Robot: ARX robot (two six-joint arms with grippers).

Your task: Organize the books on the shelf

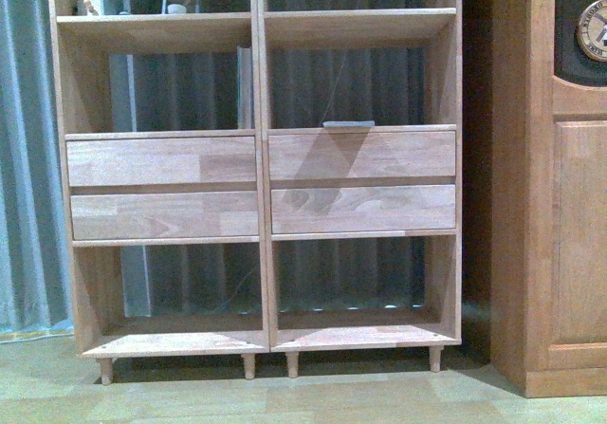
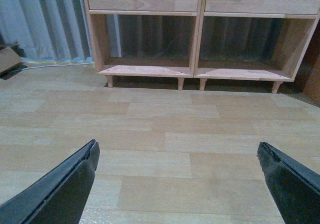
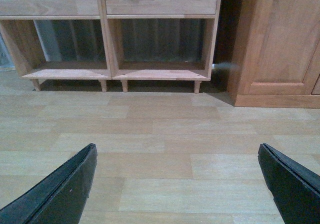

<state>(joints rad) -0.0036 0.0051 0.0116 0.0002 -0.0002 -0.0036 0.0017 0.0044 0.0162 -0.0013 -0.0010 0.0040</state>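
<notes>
front view: the light wooden shelf [image 1: 262, 253] stands on short legs before a grey curtain [image 1: 24, 158], with a darker cabinet [image 1: 569, 215] bearing a clock [image 1: 593, 27] just beside it. in the left compartment above the drawers [image 1: 161, 161], a thin pale book [image 1: 245, 87] stands upright against the central divider. in the right compartment at that level, a flat greyish book [image 1: 348, 123] lies at the front, only its edge showing. both wrist views look across the wooden floor [image 2: 160, 124] toward the shelf's bottom compartments. the left gripper [image 2: 177, 151] and right gripper [image 3: 177, 151] hang above the floor, well apart from the shelf, fingers spread wide and holding nothing.
</notes>
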